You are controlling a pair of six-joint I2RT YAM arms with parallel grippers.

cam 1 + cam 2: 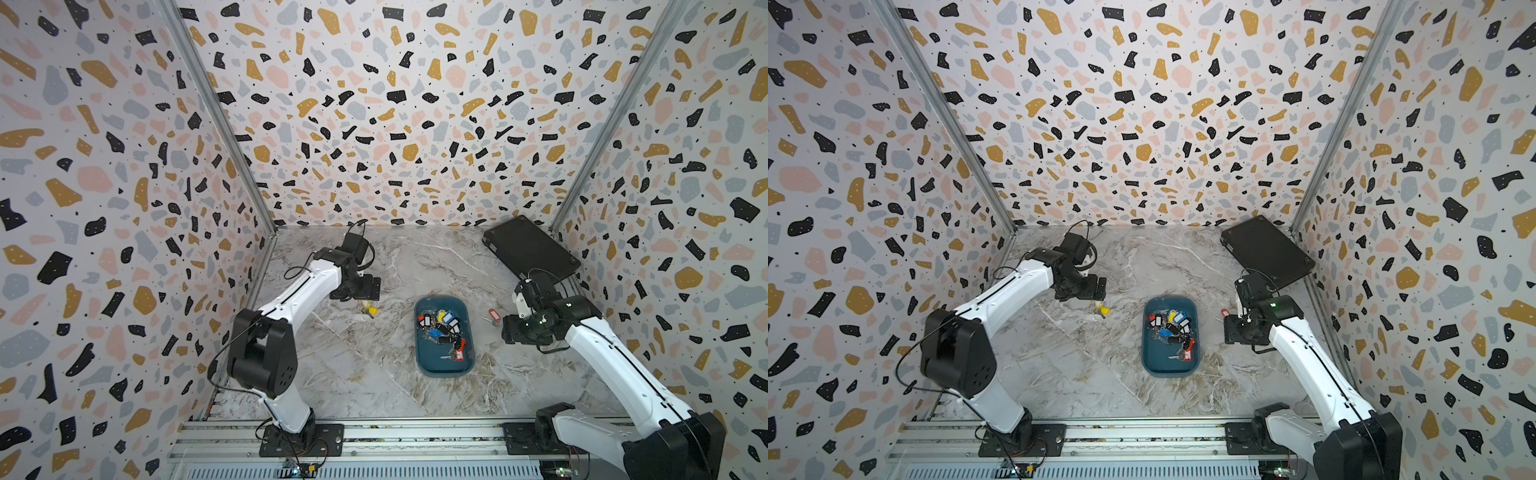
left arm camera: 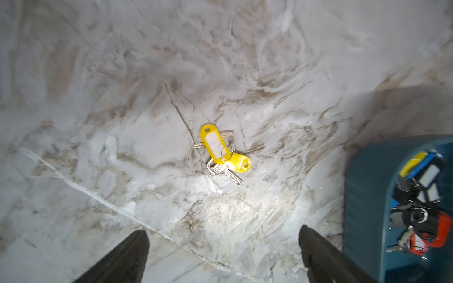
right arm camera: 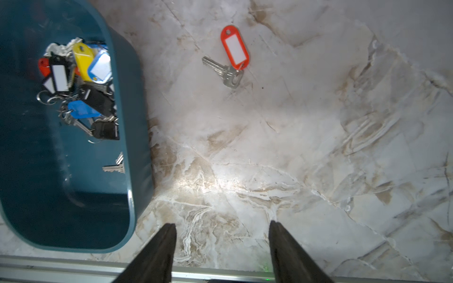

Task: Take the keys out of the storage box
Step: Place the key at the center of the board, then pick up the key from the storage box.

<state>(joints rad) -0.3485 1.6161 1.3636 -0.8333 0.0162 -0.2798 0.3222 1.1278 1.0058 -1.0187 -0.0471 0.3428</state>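
Starting wide: the bench (image 1: 353, 374) carries a black case (image 1: 530, 247) at its far right corner, well apart from the work. The storage box (image 1: 432, 359) sits mid-bench, slightly toward the right edge, with nothing visibly holding it down. It is probably light, so a finger catching its wall could slide or tip it. Both arms flank it, and reaching in together risks a clash over the narrow opening.

Left gripper (image 2: 223, 230) hangs with jaws spread wide and empty, over the bench on the box's left side. Right gripper (image 3: 221, 223) is also parted with nothing between the fingers, over the bench on the box's right side.

Most of the keys (image 1: 442, 328) lie heaped in the box's far half, rings and tags overlapping. Likely trouble: one pinch lifts a tangled cluster that sheds mid-carry, or slips off a smooth tag. A bare key lies flat by the box's right wall and looks hard to pinch.

Two yellow-tagged keys (image 2: 220, 154) are already out, left of the box. One red-tagged key (image 3: 234, 49) is out on the right. A low sweep could knock either.
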